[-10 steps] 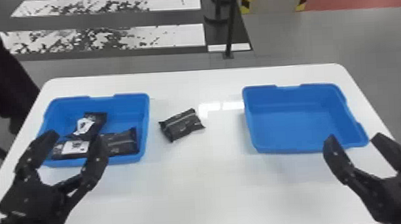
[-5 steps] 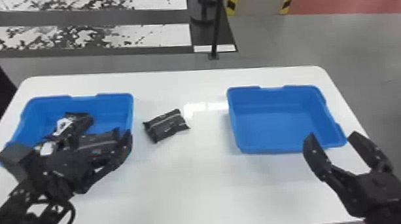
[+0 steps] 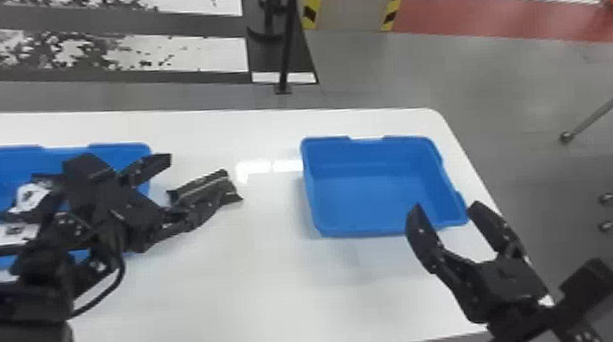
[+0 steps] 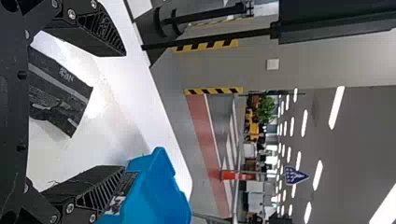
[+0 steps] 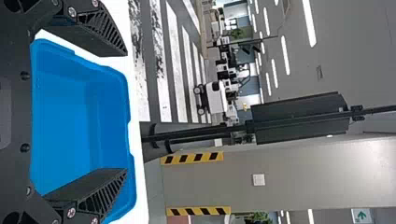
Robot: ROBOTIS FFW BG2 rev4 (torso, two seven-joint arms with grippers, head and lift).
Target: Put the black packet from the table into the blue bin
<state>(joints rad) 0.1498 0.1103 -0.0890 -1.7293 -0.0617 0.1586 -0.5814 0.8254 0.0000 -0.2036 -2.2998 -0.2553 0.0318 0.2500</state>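
L claw (image 3: pixel 194 180) open by blk pkt (image 3: pixel 211 181); R claw (image 3: pixel 445 208) open by R bin (image 3: pixel 368 230) edge; pkt-bin gap.

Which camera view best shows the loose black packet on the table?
The left wrist view: the black packet looks large there, framed by the left hand, most of it uncovered. The head view shows it smaller, partly behind one of that hand's fingers.
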